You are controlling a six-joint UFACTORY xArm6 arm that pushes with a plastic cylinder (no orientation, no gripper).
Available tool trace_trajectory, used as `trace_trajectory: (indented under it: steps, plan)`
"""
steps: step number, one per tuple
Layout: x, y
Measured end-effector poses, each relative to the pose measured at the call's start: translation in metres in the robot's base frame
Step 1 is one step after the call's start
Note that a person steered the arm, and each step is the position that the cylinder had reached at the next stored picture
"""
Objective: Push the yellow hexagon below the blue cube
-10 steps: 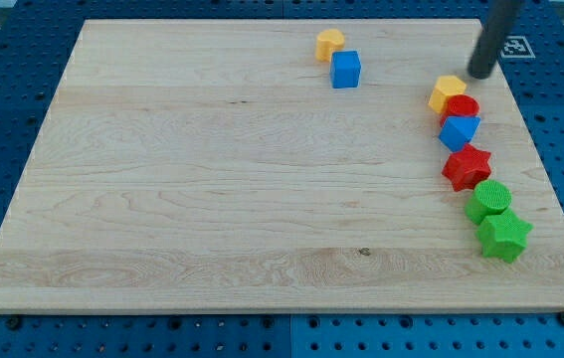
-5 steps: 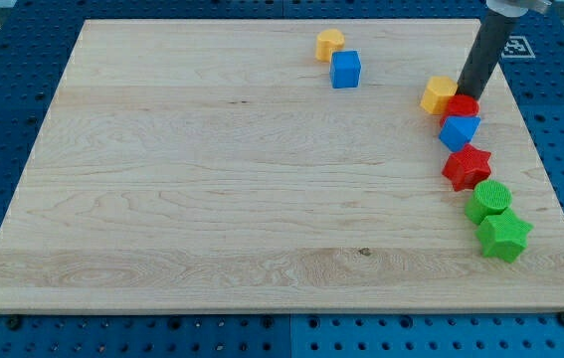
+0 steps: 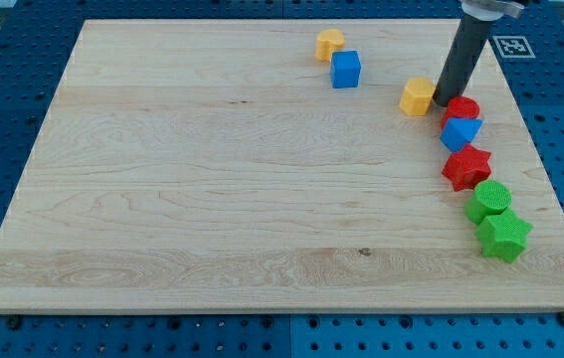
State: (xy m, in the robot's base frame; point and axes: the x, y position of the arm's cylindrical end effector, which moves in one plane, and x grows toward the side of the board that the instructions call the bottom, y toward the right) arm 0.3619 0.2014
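Note:
The yellow hexagon lies on the wooden board at the upper right. The blue cube sits up and to the left of it, apart from it. My tip touches the hexagon's right side, between it and the red cylinder. The dark rod rises up and to the right out of the view's top.
A yellow heart-like block sits just above-left of the blue cube. Down the right side run a blue pentagon-like block, a red star, a green cylinder and a green star.
My tip has moved down and to the left. It reached the yellow hexagon and pushed it left, away from the red cylinder. The other blocks have not moved.

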Motion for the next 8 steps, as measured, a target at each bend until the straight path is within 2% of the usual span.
trace_trajectory:
  steps: [4, 5, 7, 8]
  plan:
    - [0.0, -0.06]
    - [-0.002, -0.04]
    - [0.0, 0.06]
    - [0.056, 0.071]
